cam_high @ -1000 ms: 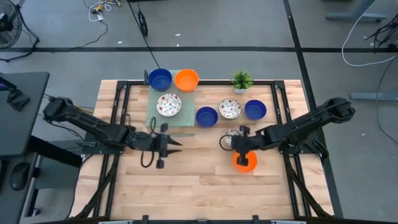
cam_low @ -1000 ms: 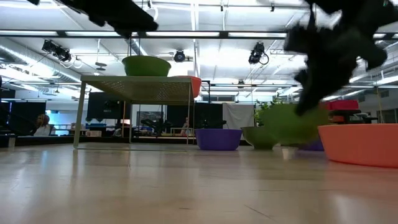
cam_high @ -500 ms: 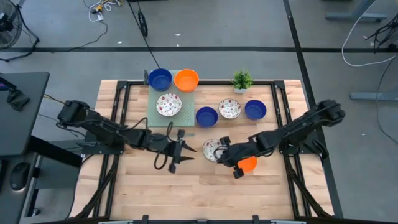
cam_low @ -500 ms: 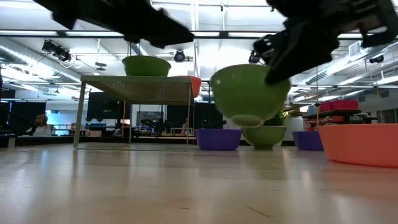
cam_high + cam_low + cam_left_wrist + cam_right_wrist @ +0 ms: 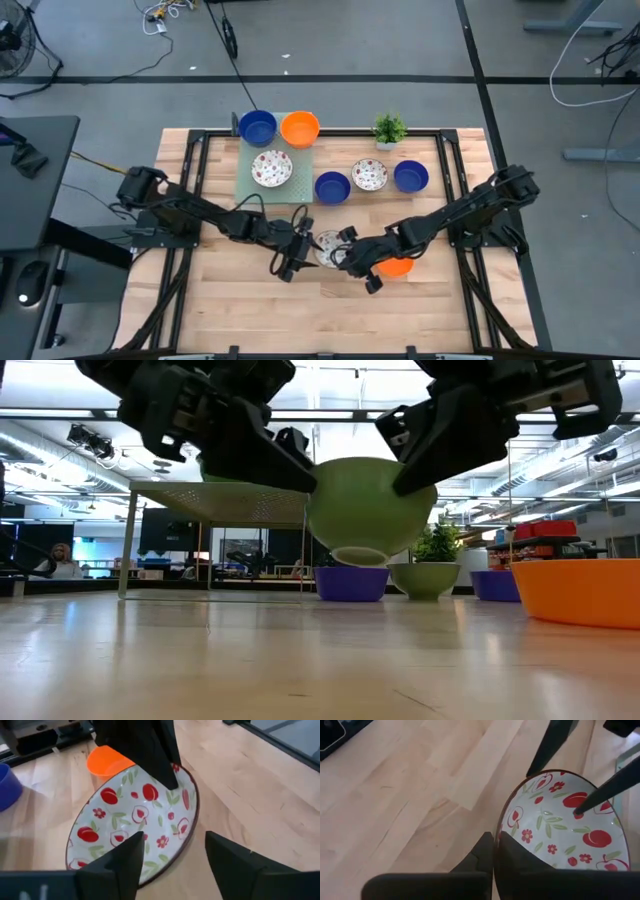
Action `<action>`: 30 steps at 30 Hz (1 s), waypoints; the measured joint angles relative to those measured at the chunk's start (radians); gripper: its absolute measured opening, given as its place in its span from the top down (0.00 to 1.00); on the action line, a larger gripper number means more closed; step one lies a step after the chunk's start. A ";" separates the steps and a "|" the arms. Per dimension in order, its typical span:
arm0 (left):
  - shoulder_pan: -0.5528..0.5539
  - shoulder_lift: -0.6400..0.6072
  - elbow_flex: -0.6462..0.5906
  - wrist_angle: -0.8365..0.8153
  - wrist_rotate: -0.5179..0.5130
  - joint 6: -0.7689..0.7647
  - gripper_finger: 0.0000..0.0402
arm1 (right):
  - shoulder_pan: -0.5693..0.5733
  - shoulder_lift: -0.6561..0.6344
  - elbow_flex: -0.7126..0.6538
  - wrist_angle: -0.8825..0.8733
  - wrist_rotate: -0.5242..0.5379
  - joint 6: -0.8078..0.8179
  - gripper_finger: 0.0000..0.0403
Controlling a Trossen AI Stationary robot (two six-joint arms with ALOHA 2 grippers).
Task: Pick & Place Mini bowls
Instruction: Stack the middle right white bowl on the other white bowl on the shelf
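Bowl: the patterned bowl [image 5: 328, 248] hangs above the table between my two grippers; right gripper [image 5: 352, 262] pinches its rim
Left gripper [image 5: 297, 253]: fingers apart, bowl's rim entering the gap

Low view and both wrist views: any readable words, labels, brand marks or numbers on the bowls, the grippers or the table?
None can be read in any view.
The white bowl with red fruit and flower pattern, pinched at its rim by the right gripper, carries only pictures, no lettering.
The left gripper, open beside it, shows no markings.

Floral mini bowl [image 5: 329, 248] raised mid-table, 7 others behind.
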 joint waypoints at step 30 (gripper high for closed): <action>-0.031 0.011 0.002 -0.034 0.192 0.036 0.98 | 0.014 -0.017 0.003 0.327 -0.039 -0.103 0.66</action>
